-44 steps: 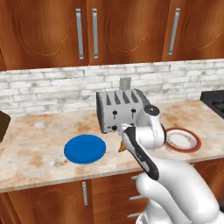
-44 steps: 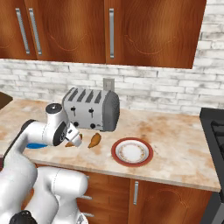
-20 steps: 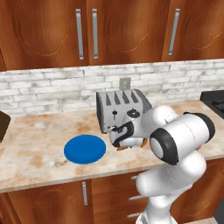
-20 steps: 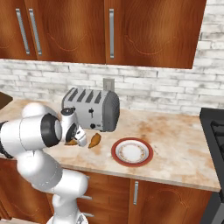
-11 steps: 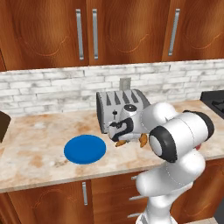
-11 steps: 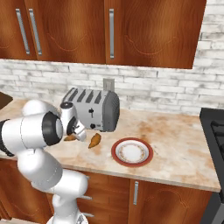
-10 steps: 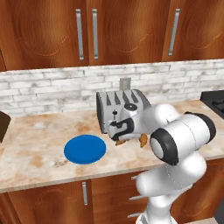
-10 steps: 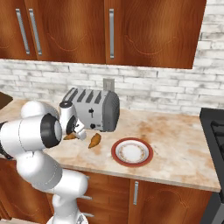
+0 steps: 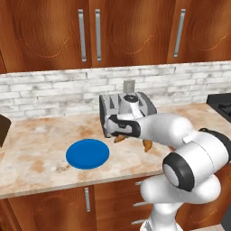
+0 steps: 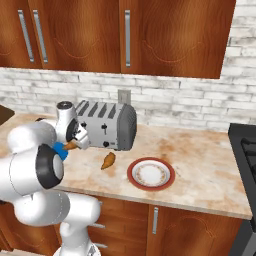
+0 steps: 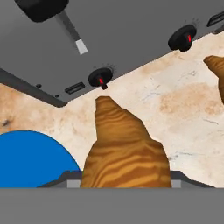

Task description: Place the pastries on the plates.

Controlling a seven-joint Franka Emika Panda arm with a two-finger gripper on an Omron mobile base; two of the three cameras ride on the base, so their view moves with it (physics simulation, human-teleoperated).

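Pastry (image 11: pixel 124 148) in closed gripper (image 9: pixel 118 134) | base hidden | fingertips unseen

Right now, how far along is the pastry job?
Done: nothing, the blue plate and red-rimmed plate are both bare. In hand: the claw is shut on one pastry in front of the toaster. Left: plate it, then fetch the second pastry off the counter.
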